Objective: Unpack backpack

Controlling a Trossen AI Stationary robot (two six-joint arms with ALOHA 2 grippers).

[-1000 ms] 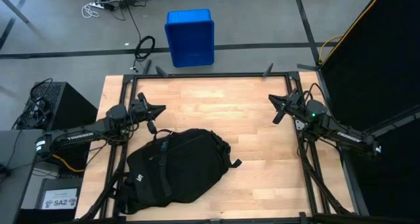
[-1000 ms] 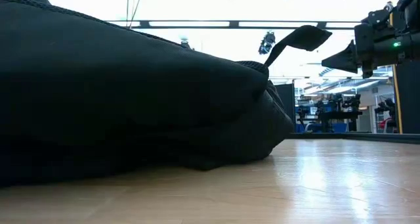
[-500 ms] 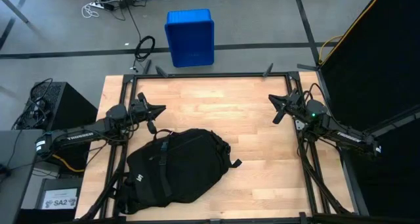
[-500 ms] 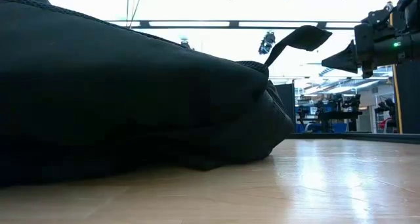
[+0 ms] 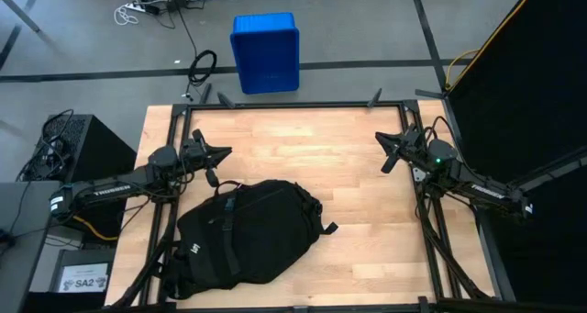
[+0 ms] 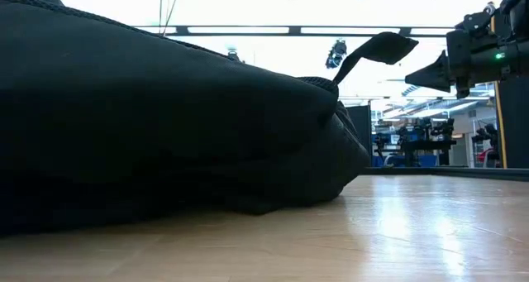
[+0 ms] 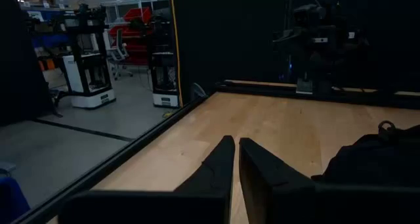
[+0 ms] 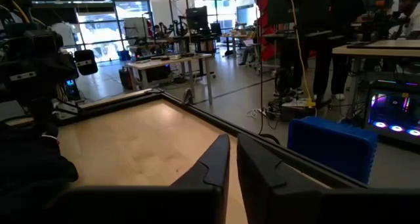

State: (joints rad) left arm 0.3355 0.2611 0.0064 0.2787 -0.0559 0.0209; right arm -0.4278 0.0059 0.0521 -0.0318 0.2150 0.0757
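The black fabric backpack (image 5: 246,237) lies flat on the wooden table (image 5: 303,139) near its front left, a strap end (image 5: 328,229) sticking out to the right. It fills the left of the low view as a dark mass (image 6: 165,125). My left gripper (image 5: 226,151) hovers shut and level at the table's left edge, just beyond the backpack's far side; it also shows in its own wrist view (image 7: 236,148). My right gripper (image 5: 382,137) hovers shut and level at the far right edge, clear of everything (image 8: 233,145).
A blue plastic crate (image 5: 265,51) stands on the floor beyond the table's far edge. A black box (image 5: 78,148) with cables sits off the left side, a black curtain (image 5: 523,83) off the right. Bare wood spans the table's middle and right.
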